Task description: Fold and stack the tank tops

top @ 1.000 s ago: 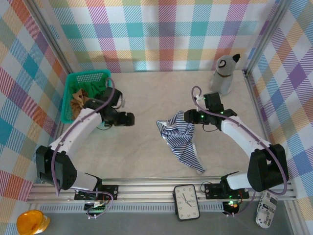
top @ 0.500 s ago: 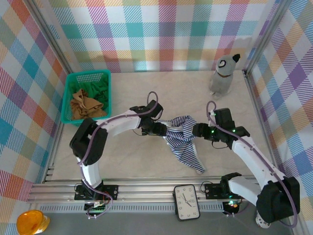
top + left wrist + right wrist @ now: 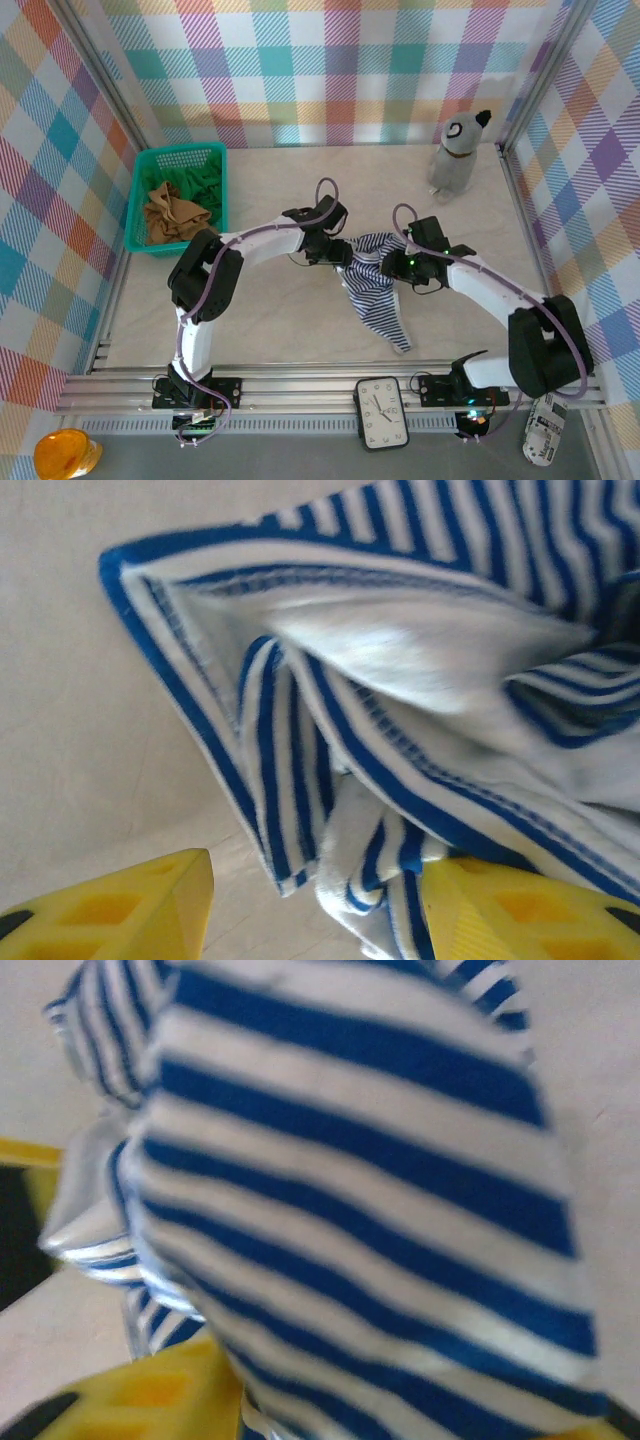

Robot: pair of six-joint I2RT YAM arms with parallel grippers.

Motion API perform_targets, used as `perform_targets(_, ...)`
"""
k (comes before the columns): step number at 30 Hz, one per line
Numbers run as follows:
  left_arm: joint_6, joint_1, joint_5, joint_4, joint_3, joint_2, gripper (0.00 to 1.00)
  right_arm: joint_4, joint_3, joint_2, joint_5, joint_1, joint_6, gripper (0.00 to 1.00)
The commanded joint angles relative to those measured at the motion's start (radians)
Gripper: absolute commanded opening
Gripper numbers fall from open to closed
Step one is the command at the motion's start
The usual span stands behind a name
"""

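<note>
The navy-and-white striped tank top (image 3: 374,285) lies crumpled mid-table, one end trailing toward the front. My left gripper (image 3: 338,252) is at its upper left edge. In the left wrist view it (image 3: 320,880) is open, a folded hem (image 3: 400,860) lies between the yellow fingers, and the right one touches the cloth. My right gripper (image 3: 391,266) is at the top's upper right, closing on striped cloth (image 3: 380,1190) that bunches up over the jaws and hides all but one yellow finger (image 3: 150,1390). The tan top (image 3: 170,215) and the green top (image 3: 203,180) lie in the basket.
The teal mesh basket (image 3: 219,196) stands at the back left by the wall. A grey plush toy (image 3: 457,150) sits at the back right. A clock (image 3: 381,412) leans on the front rail. Checked walls close in three sides.
My left arm swung from beside the basket across to the striped top's left edge, its jaws narrowing. My right gripper loosened, and is now closing again on the cloth. The top is more bunched.
</note>
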Motion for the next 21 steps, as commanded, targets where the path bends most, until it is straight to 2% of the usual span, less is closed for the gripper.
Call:
perform_targets(1, 0.048, -0.001, -0.018, -0.071, 0.050, 0.016, 0.57, 0.048, -0.009, 0.000, 0.068, -0.054, 0.002, 0.24)
perform_targets(6, 0.053, 0.016, 0.000, -0.079, 0.057, 0.036, 0.54, 0.049, -0.072, 0.000, 0.056, -0.123, -0.014, 0.08)
perform_targets(12, 0.040, -0.016, 0.086, -0.064, 0.089, 0.091, 0.52, 0.093, -0.100, 0.020, 0.032, -0.141, -0.002, 0.08)
perform_targets(17, 0.045, -0.034, 0.057, -0.084, 0.086, 0.127, 0.45, 0.111, -0.107, 0.036, 0.006, -0.151, -0.007, 0.08)
perform_targets(21, 0.038, -0.039, 0.082, -0.056, 0.112, 0.143, 0.41, 0.123, -0.117, 0.044, -0.022, -0.152, -0.005, 0.08)
